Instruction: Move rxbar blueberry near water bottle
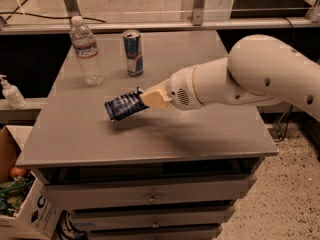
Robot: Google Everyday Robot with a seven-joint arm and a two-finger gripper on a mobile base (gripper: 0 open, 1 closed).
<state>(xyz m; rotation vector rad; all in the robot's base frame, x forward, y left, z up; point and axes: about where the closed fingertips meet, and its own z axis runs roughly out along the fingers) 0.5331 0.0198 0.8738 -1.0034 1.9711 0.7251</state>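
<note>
While the water bottle (pixel 86 51) stands upright at the far left of the table (pixel 210 134), the rxbar blueberry (pixel 121 106) is nearer and to its right, approx mid-table, w/ a clear gap between them. Gripper (pixel 143 98) is just right of the bar, fingers pinching its right end. The bar sticks out leftward, tilted, prob. raised a bit off the top, though it may be skimming the surface. So grasp is done and carry is partway. Left to do: the last stretch far-left toward the bottle, then set down & let go w/o bumping it.

Other things: a white pump bottle (pixel 10 91) on a lower ledge off the table's left side, and a cardboard box (pixel 22 204) on the floor near-left. A blue-and-silver drink can (pixel 133 53) stands upright just right of the water bottle. It isn't on the straight line to the bottle but is close by, so the arm (pixel 250 76) reaching in from the right could clip it.
</note>
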